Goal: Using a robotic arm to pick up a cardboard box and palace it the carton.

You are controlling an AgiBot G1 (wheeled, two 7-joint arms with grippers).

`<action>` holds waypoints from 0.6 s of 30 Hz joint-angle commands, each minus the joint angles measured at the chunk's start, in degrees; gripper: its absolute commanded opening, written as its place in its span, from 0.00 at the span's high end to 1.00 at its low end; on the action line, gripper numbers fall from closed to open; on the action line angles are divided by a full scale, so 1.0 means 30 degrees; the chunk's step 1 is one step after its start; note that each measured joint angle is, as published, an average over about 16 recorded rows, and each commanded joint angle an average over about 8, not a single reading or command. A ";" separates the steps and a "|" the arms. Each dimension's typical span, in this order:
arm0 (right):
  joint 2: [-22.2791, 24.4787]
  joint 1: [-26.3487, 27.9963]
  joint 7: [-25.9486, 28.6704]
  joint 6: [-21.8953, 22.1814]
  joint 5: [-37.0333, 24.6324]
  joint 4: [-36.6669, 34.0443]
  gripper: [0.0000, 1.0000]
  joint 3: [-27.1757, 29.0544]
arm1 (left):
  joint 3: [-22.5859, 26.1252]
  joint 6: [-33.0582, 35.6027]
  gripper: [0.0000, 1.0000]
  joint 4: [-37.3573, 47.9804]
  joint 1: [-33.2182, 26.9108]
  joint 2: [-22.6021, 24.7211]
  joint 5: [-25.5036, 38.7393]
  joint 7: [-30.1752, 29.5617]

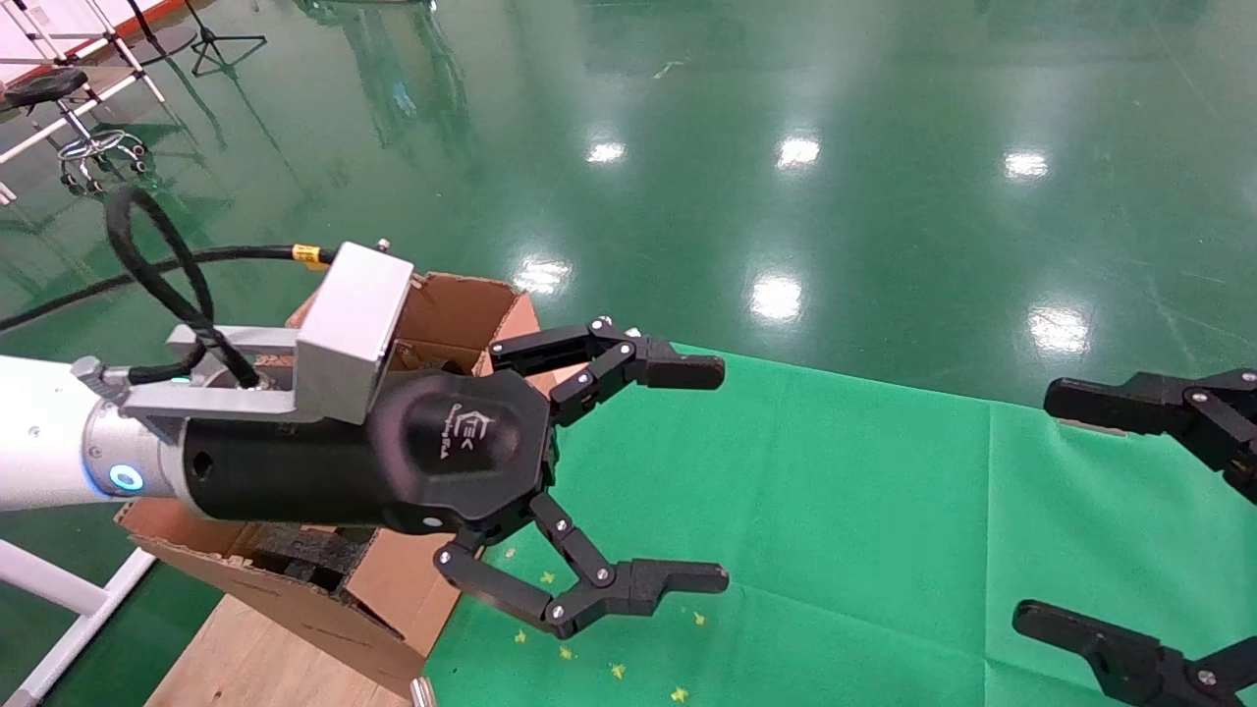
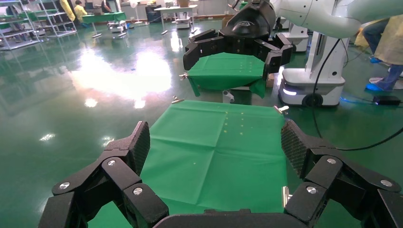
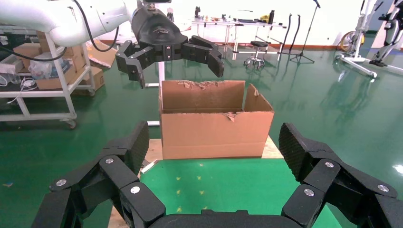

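Note:
The robotic arm is my left one, white with a black wrist and a silver block (image 1: 349, 329). Its gripper (image 1: 725, 474) is open and empty, held above the green cloth just beside the carton (image 1: 457, 314). In the right wrist view this gripper (image 3: 178, 71) hangs over the carton (image 3: 214, 128), which stands upright with ragged flap edges. Black foam (image 1: 304, 555) shows inside it. The left wrist view shows only green cloth between the open left gripper's (image 2: 216, 142) fingers. My right gripper (image 1: 1031, 506) is open and empty at the table's right, facing the carton (image 3: 215, 138). The small cardboard box is out of view.
A green cloth (image 1: 835, 511) with small yellow marks covers the table. The carton stands on a wooden board (image 1: 265, 658) at the table's left end. A metal clip (image 1: 422, 692) holds the cloth edge. Shiny green floor lies beyond. Another robot's base (image 2: 311, 85) stands past the table's right end.

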 commanded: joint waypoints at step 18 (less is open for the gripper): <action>0.0000 0.0000 0.0000 0.0000 0.0000 0.0000 0.00 0.0000 | 0.0002 -0.0001 0.00 0.0006 -0.0007 0.0000 0.0005 0.0001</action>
